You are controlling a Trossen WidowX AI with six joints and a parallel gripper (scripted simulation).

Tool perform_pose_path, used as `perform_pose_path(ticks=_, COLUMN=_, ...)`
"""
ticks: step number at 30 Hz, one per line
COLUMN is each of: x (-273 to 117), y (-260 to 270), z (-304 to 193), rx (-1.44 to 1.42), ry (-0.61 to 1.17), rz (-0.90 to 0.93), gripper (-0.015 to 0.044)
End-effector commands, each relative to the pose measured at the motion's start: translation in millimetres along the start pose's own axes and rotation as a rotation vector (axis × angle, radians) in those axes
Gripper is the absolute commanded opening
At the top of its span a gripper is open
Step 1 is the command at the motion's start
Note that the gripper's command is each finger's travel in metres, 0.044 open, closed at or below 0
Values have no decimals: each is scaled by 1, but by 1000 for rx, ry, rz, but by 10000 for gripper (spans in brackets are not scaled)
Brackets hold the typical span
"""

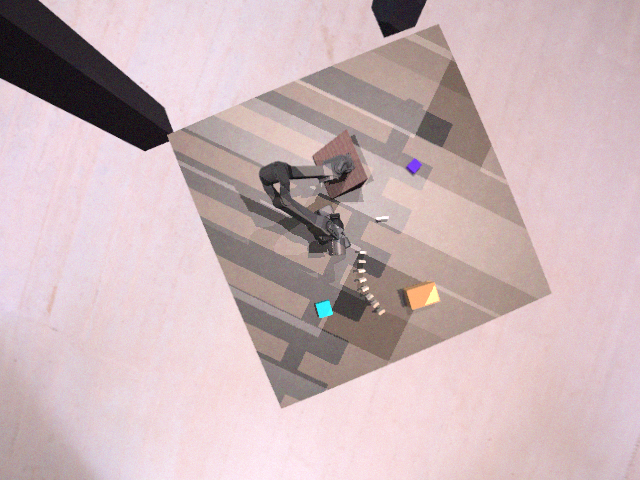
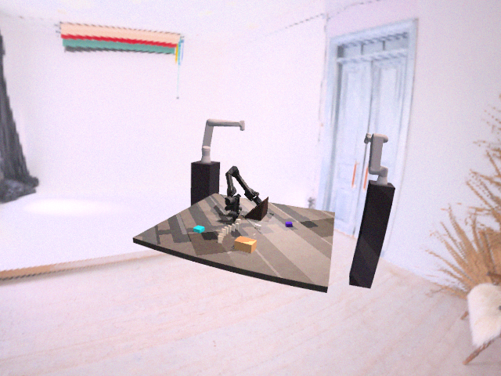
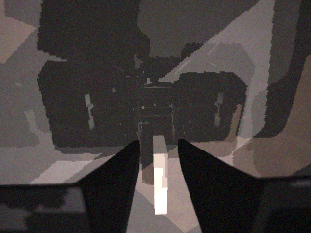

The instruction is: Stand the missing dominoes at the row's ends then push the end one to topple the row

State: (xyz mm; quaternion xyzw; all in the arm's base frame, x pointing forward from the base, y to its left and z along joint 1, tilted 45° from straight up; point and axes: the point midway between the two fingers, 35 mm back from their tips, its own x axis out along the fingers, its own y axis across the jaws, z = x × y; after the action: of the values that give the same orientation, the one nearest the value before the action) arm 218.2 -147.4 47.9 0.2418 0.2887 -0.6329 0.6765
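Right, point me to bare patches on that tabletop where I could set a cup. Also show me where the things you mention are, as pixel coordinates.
One lies between the purple cube [image 1: 414,165] [image 2: 288,224] and the orange block [image 1: 421,296] [image 2: 245,244]; another, left of the cyan block [image 1: 324,308] [image 2: 198,229] from above. It's crowded around the arm [image 1: 297,206] [image 2: 231,186] and domino row [image 1: 362,280].

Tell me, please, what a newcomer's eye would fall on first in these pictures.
Probably the orange block, bright beside the curved row of pale dominoes. Next, the dark jointed arm bending over the patterned table, with a cyan block and a purple one on opposite sides of the row.
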Motion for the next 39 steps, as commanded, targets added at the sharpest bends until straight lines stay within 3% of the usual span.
perform_pose_path(ticks=1, x=0, y=0, z=-1, rx=-6, ry=3, rz=1, gripper=46)
perform_pose_path(ticks=2, x=0, y=0, z=-1, rx=-6, ry=3, rz=1, gripper=25)
perform_pose_path(ticks=10, x=-8, y=0, z=0, rx=-6, ry=4, rz=1, gripper=25)
perform_pose_path(ticks=22, x=-152, y=0, z=7, rx=-7, ry=10, rz=0, gripper=25)
perform_pose_path(ticks=31, x=-155, y=0, z=10, rx=-56, ry=12, rz=0, gripper=25)
perform_pose_path(ticks=39, x=-154, y=2, z=47, rx=-637, ry=20, rz=9, gripper=25)
